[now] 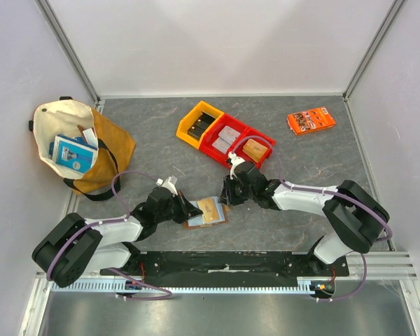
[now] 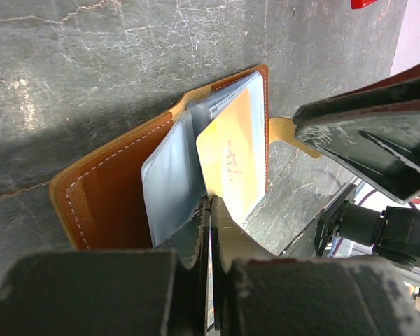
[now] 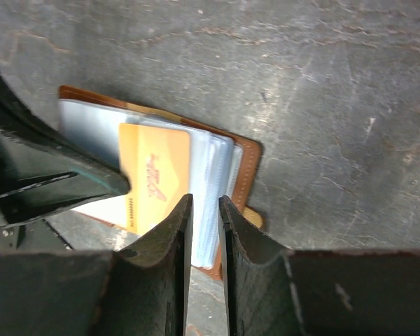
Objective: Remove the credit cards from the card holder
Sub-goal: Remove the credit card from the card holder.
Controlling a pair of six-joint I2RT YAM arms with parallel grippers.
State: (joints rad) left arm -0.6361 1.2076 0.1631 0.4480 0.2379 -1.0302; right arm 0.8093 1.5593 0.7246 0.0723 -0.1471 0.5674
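Note:
The brown leather card holder (image 1: 211,210) lies open on the grey table between my two arms. Its leather cover (image 2: 105,196) frames pale blue-grey clear sleeves (image 2: 171,178), and an orange-gold credit card (image 2: 231,161) sits in one of them. My left gripper (image 2: 210,203) is shut at the holder's near edge, pinching a thin pale sleeve edge beside the orange card. My right gripper (image 3: 205,199) hovers over the opposite edge of the holder (image 3: 246,168). Its jaws stand a narrow gap apart over the stacked sleeve edges, gripping nothing. The orange card (image 3: 154,182) lies just left of them.
A cream and mustard tote bag (image 1: 84,143) with blue items lies at the far left. A yellow bin (image 1: 199,122) and red bins (image 1: 238,143) stand behind the holder. An orange printed packet (image 1: 311,120) lies at the back right. Walls enclose the table.

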